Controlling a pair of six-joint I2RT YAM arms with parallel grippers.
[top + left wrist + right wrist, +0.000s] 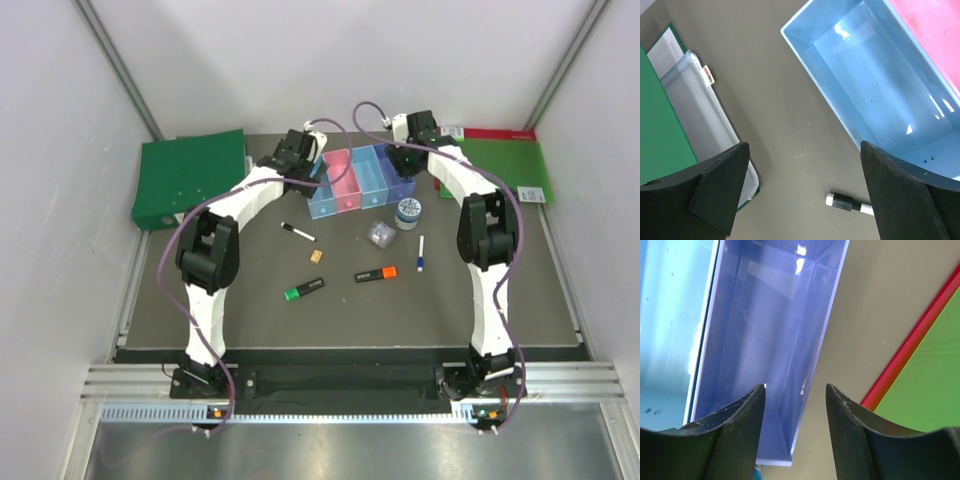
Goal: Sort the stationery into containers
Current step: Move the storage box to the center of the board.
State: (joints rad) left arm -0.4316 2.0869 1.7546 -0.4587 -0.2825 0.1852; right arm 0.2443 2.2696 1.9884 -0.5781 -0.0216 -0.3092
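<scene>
Left gripper (804, 150), jaws wide apart and empty, hovers at the left end of the trays (342, 185); the black-white marker (849, 203) lies crosswise just on their near side.

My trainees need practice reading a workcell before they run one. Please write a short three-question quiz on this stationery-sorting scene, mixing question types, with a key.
1. True or false: the left tool and the right tool are both open and hold nothing.
2. Which item lies nearest the round tin? A: clear clip box. B: green-cap highlighter. C: tan block.
3. How many stationery items lie on the table outside the trays?
Key: 1 true. 2 A. 3 seven.
</scene>
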